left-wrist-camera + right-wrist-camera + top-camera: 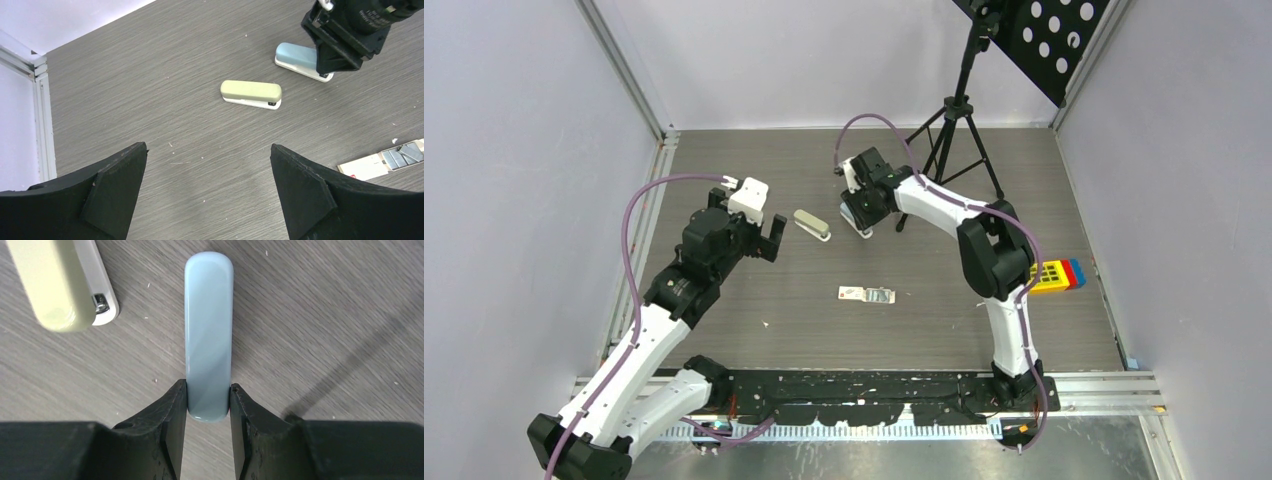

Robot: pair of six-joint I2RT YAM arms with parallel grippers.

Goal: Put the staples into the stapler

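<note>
Staples [865, 294]: boxed, lying mid-table, untouched, nearer than blue stapler [208, 330]. Securing that with right gripper [208, 400] pinching its end; left gripper [207, 165] spread wide, empty. Next, probably: needs opening up before taking any strip.
</note>
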